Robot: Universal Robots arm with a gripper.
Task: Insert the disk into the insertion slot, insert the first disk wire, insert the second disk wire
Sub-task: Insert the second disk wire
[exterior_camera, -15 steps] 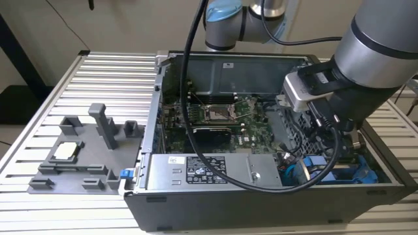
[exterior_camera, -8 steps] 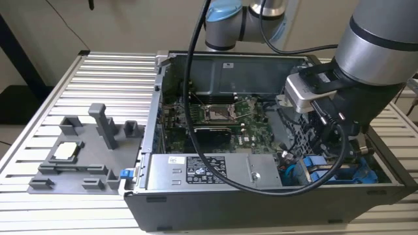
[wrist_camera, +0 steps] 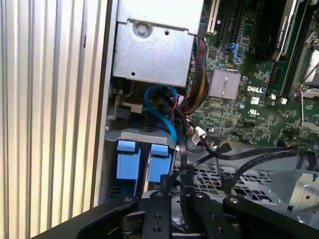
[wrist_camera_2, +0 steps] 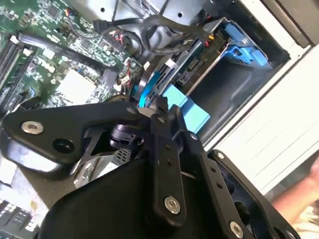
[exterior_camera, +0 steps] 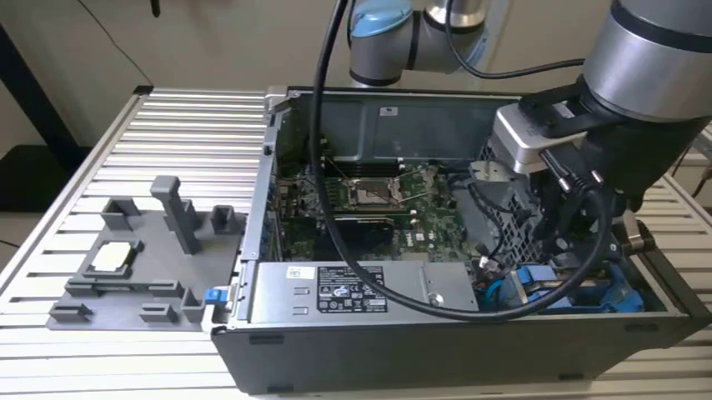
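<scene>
- Gripper [wrist_camera_2: 160,107] is down inside the open computer case [exterior_camera: 445,354], at its corner on the exterior view's right; in both wrist views its black fingers [wrist_camera: 172,186] stand close together, narrow, with a dark cable or connector right at the tips, though I cannot tell if they truly pinch it.
- On the exterior view's left, a grey fixture tray [exterior_camera: 133,275] sits on the ribbed table [exterior_camera: 167,125], right beside the case.
- In the middle of the exterior view, the green motherboard [exterior_camera: 368,200] lies on the case floor, and the silver power supply [exterior_camera: 345,292] sits against the near wall.
- Further to that view's right, the perforated cage [exterior_camera: 501,217] stands tilted beside the arm.
- Disk [wrist_camera_2: 199,67], in its blue carrier [wrist_camera_2: 244,47], sits in the slot [wrist_camera_2: 229,84] at that corner, level with the bay.
- A thin blue wire [wrist_camera: 162,112] loops from beside the power supply down toward the blue tabs [wrist_camera: 127,164], just in front of the fingertips.
</scene>
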